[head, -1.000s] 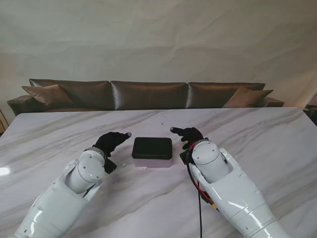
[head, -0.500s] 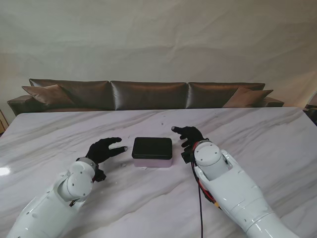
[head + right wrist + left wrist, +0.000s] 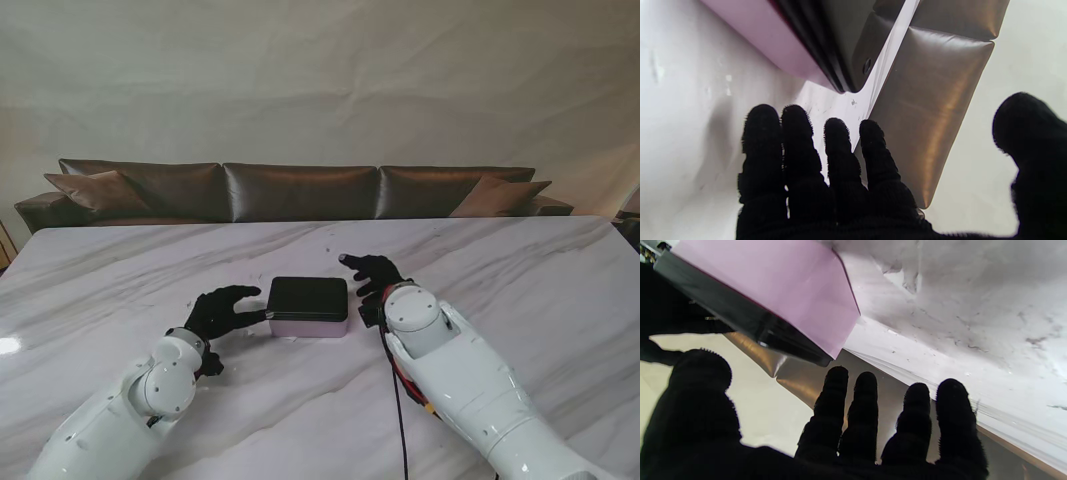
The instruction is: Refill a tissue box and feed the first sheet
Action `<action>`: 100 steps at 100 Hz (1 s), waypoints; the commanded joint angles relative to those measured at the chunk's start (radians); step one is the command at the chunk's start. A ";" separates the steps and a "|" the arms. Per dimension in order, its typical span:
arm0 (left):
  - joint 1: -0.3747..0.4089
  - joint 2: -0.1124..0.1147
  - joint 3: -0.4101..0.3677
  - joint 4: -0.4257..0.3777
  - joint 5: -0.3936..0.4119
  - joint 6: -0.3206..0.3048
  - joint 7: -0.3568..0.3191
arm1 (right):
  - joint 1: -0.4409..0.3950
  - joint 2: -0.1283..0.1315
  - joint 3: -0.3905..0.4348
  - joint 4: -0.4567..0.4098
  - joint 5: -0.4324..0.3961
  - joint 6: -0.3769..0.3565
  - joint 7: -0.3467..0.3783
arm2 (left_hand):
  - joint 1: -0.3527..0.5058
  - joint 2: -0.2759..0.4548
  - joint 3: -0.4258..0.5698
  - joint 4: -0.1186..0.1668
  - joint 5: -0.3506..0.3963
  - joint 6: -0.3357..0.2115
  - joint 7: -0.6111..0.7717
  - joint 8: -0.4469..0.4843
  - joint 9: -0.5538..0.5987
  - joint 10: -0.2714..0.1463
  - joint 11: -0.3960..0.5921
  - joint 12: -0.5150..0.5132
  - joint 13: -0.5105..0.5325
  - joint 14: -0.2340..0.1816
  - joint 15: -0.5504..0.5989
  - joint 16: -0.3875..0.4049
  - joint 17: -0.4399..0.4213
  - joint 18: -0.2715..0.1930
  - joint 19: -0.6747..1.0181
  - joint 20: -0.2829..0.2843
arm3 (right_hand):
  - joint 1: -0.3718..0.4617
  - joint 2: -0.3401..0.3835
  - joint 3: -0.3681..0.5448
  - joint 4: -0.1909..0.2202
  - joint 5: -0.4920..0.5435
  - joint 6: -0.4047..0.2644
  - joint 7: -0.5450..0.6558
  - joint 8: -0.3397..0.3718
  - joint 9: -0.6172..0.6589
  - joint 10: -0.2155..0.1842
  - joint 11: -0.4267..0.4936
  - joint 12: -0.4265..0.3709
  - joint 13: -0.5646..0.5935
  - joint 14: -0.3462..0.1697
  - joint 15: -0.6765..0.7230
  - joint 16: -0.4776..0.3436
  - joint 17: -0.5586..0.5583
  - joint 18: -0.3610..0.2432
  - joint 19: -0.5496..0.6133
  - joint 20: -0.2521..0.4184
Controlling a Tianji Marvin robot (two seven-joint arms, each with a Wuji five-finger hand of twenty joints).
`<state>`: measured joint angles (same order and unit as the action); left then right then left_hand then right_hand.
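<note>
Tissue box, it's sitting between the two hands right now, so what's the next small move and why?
Probably close both hands inward onto the tissue box. The left hand and right hand flank its ends, both open, and the black lid is still on.

Left hand [image 3: 222, 311] moved in beside tissue box [image 3: 308, 306].
</note>
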<state>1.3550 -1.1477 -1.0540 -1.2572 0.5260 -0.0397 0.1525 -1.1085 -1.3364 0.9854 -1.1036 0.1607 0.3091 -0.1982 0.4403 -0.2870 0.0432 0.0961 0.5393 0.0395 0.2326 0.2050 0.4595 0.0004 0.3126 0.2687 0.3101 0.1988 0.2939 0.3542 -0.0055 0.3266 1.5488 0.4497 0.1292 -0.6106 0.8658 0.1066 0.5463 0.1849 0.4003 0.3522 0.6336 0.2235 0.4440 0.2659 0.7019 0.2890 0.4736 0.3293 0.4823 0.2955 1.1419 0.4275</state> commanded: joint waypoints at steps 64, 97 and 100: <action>-0.087 -0.018 0.113 0.107 0.023 -0.018 0.034 | -0.013 -0.018 -0.016 -0.016 0.030 -0.007 0.003 | -0.020 -0.057 0.030 0.058 0.059 -0.051 0.042 0.011 0.074 -0.027 0.024 0.010 0.088 0.020 0.038 0.024 0.057 0.010 -0.653 0.036 | 0.007 0.024 -0.011 -0.016 -0.029 -0.026 0.026 -0.028 -0.010 -0.030 0.027 0.010 -0.019 -0.026 0.009 0.015 0.001 -0.044 0.012 0.039; -0.112 -0.022 0.145 0.144 0.022 -0.029 0.044 | -0.021 -0.021 -0.020 -0.023 0.043 -0.009 -0.001 | 0.002 -0.078 0.043 0.065 0.085 -0.059 0.059 0.015 0.112 -0.025 0.031 0.014 0.122 -0.009 0.045 0.031 0.065 0.011 -0.636 0.041 | 0.013 0.028 -0.015 -0.015 -0.029 -0.019 0.024 -0.032 -0.013 -0.028 0.029 0.011 -0.025 -0.026 0.010 0.015 0.002 -0.045 0.012 0.041; -0.112 -0.022 0.146 0.145 0.022 -0.028 0.041 | -0.021 -0.021 -0.021 -0.023 0.044 -0.009 -0.001 | 0.005 -0.080 0.045 0.066 0.086 -0.060 0.060 0.016 0.115 -0.024 0.031 0.014 0.126 -0.010 0.045 0.032 0.065 0.011 -0.636 0.041 | 0.014 0.028 -0.015 -0.015 -0.029 -0.019 0.024 -0.032 -0.014 -0.028 0.029 0.011 -0.024 -0.025 0.010 0.015 0.002 -0.044 0.012 0.041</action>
<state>1.2410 -1.1647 -0.9133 -1.1105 0.5481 -0.0624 0.2172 -1.1242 -1.3502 0.9707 -1.1210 0.2023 0.3007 -0.2142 0.4408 -0.3291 0.0707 0.1218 0.5891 0.0338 0.2792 0.2065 0.5472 0.0003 0.3255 0.2732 0.4114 0.2084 0.3407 0.3727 0.0559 0.3266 1.5489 0.4762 0.1456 -0.5920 0.8647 0.1065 0.5463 0.1849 0.4104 0.3271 0.6248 0.2233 0.4452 0.2602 0.6737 0.2915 0.4736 0.3309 0.4822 0.2952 1.1419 0.4510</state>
